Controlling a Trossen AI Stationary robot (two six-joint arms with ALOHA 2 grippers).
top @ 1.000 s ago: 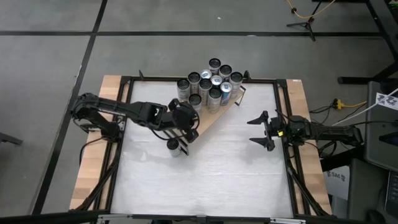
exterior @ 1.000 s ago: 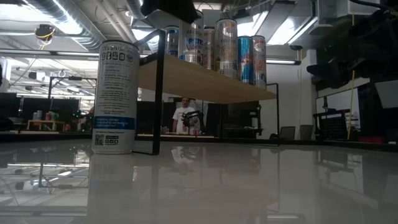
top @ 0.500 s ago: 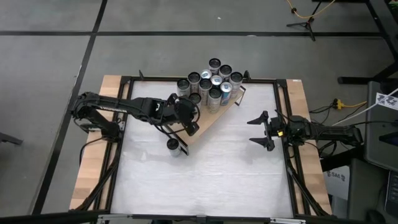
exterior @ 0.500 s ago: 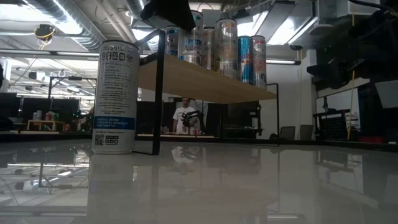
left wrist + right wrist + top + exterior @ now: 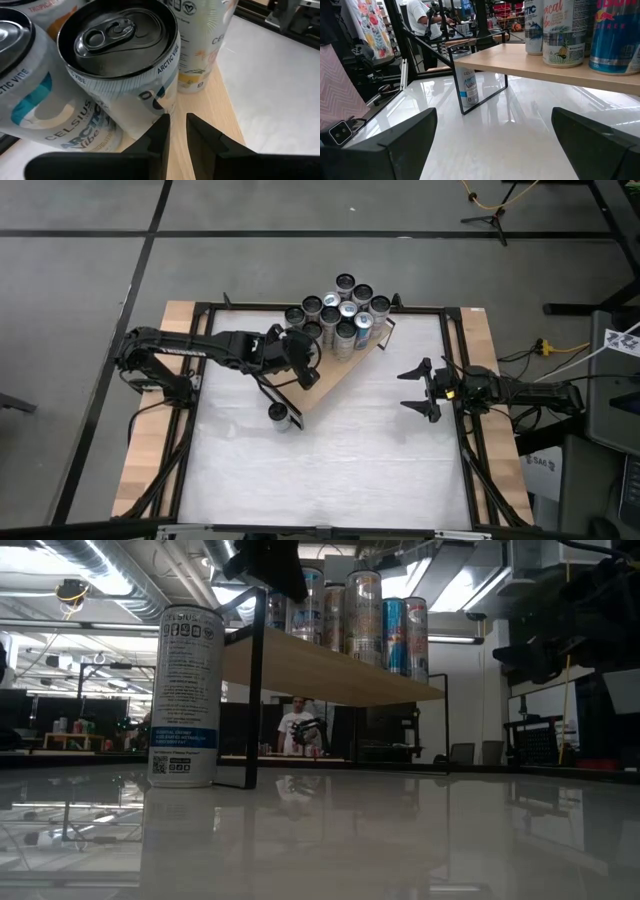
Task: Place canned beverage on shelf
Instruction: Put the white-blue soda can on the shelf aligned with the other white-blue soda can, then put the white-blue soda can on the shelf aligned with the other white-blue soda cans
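the shelf (image 5: 335, 372) stands at the table's (image 5: 330, 470) far side, a light wooden board on thin black frame ends, running aslant. on its far part a tight cluster of cans (image 5: 338, 310) stands upright. one more can (image 5: 280, 416) stands alone on the table, just beside the shelf's near frame end and not on the board.

the left gripper (image 5: 303, 366) hangs over the shelf's near part, right by the cluster. its fingers (image 5: 159, 134) are nearly closed, a thin gap between them, and grip nothing; they point down at bare board just in front of an upright can marked "arctic vibe" (image 5: 122, 65).

the right gripper (image 5: 418, 387) hovers over the table well apart from the shelf, on the side away from the lone can, its jaws spread wide and empty.

beyond the shelf a person (image 5: 297, 727) shows in the room.
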